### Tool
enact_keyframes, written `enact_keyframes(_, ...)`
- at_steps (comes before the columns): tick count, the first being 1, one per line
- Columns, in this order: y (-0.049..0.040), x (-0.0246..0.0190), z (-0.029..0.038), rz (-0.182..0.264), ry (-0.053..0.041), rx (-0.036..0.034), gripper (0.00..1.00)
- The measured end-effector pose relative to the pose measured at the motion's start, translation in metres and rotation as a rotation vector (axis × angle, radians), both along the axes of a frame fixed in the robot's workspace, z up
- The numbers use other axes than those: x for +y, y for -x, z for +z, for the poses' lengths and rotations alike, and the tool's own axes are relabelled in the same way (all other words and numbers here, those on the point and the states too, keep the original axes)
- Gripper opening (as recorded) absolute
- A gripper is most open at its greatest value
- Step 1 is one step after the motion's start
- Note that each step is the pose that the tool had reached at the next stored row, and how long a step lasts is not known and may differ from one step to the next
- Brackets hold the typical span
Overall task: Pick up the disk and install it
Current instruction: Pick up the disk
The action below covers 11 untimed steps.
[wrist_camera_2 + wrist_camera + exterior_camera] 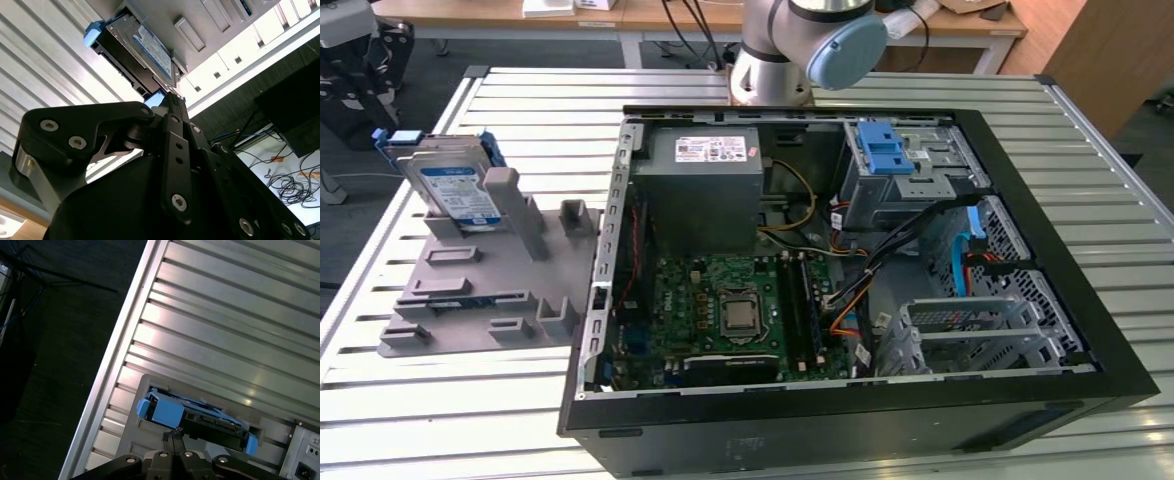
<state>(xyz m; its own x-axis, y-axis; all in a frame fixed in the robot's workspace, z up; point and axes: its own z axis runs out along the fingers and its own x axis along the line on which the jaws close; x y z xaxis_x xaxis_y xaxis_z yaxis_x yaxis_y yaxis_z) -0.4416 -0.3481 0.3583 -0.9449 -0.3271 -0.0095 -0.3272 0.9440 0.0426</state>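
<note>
We find the disk standing on edge in a slot of the grey holder fixture, on the slatted metal table at the exterior view's left, well apart from the open computer case. It has not been lifted; its labelled face shows in the exterior view and in the second wrist view, and its blue bracket frames it in the first wrist view. The gripper hangs just above the disk's upper edge, with its tips close beside the bracket's blue end tab. In the second wrist view the gripper sits at that same tab. We judge the fingers to be drawn together, with nothing between them; we cannot tell whether the tips touch the bracket. Inside the case we note the grey power supply and a blue latch. The arm's base stands beyond the case.
</note>
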Motion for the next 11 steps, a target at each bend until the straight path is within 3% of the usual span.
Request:
enact_keyframes(3, 0.0, 0.0, 0.0, 0.014, -0.0001, 0.0, 0.11)
enact_keyframes(11, 0.0, 0.0, 0.0, 0.142, 0.0, 0.0, 0.11)
